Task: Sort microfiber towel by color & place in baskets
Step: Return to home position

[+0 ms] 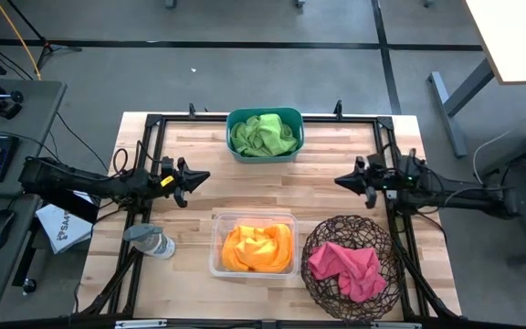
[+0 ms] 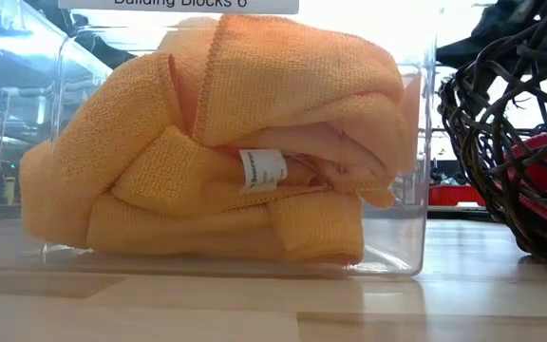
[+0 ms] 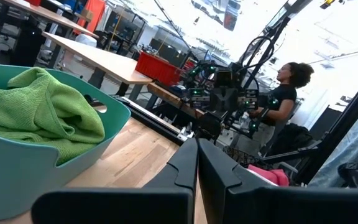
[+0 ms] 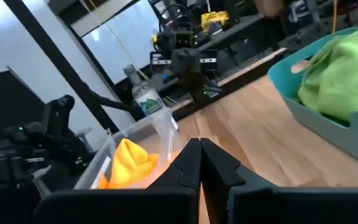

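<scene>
Lime green towels [image 1: 264, 133] lie in the teal tub [image 1: 265, 156] at the table's far middle. Yellow-orange towels [image 1: 257, 247] fill the clear bin [image 1: 217, 267] at the near middle; they also show in the low view [image 2: 216, 152]. Hot pink towels [image 1: 347, 268] lie in the round dark wire basket [image 1: 314, 252] at the near right. My left gripper [image 1: 205, 176] is shut and empty at the table's left side. My right gripper [image 1: 340, 180] is shut and empty at the right side. Both hover above the wood, pointing at each other.
A clear plastic bottle [image 1: 150, 241] stands on the table's near left. A white printed sheet [image 1: 62, 227] lies off the left edge. Bare wood lies between the two grippers. A person [image 3: 284, 93] stands beyond the table in the left wrist view.
</scene>
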Tool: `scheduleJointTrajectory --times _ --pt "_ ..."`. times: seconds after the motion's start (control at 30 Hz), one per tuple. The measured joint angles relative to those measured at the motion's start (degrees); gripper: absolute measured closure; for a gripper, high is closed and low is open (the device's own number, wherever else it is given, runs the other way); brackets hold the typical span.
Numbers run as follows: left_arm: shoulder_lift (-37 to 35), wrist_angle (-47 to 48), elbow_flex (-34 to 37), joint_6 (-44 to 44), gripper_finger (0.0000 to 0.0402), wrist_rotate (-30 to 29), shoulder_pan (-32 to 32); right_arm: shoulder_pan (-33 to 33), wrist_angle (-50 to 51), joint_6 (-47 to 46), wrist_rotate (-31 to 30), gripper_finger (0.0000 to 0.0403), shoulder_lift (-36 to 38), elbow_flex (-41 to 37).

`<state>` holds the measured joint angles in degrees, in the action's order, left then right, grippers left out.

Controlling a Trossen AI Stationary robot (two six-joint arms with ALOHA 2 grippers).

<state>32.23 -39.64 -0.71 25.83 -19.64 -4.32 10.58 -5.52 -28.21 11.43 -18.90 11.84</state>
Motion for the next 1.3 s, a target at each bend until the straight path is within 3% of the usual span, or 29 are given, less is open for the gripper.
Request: scheduleJointTrajectory --times 0.2,0.43,0.6,0.8,0.93,1.3 --pt "0.00 0.00 0.00 0.00 0.0401 0.00 0.00 -1.29 9.70 1.51 -5.00 0.0403 9.37 -0.14" --pt "0.00 0.00 0.00 0.01 0.0401 -0.02 0.00 -2.89 8.76 2.32 -9.31 0.0403 18.72 -4.24" --pt "0.00 0.38 -0.02 -0.03 0.0401 0.00 0.02 -4.45 -1.13 -0.25 -10.09 0.0403 18.14 -11.23" --pt "0.01 1.29 -0.02 -0.02 0.0401 -0.01 0.02 -5.45 -0.56 5.02 -14.32 0.0403 18.60 -11.26" --pt "0.01 1.39 -0.02 -0.01 0.0401 -0.04 0.02 -5.39 2.97 3.05 -18.03 0.0403 18.48 -11.26" --pt "0.02 1.51 -0.02 -0.03 0.0401 -0.04 0.02 -5.39 3.68 2.74 -17.78 0.0403 18.24 -11.26"
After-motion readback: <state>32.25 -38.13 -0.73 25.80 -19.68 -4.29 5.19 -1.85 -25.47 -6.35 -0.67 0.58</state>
